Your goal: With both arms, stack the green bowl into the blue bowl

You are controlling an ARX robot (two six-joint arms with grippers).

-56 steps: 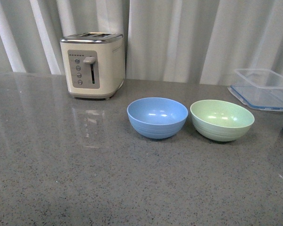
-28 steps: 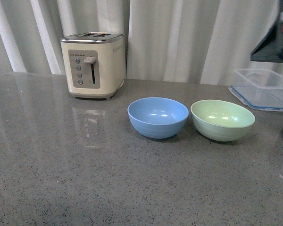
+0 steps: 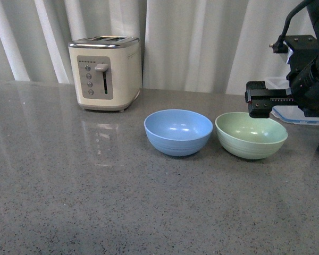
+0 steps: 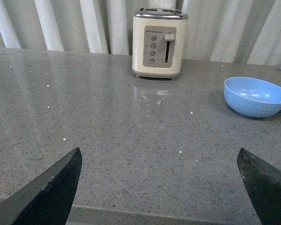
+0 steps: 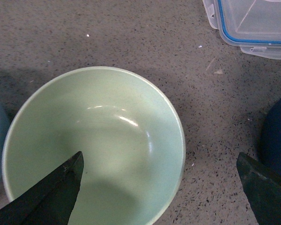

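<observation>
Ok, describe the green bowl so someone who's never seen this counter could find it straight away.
Find the cream toaster at the back of the grey counter. To its right two same-sized bowls sit side by side. The green bowl is the farther one, pale mint, not sky blue like the blue bowl.

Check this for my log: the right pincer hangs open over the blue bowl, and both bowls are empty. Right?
No: the right pincer hangs open over the green bowl, not the blue bowl; the right wrist view shows it. Both bowls are empty.
</observation>
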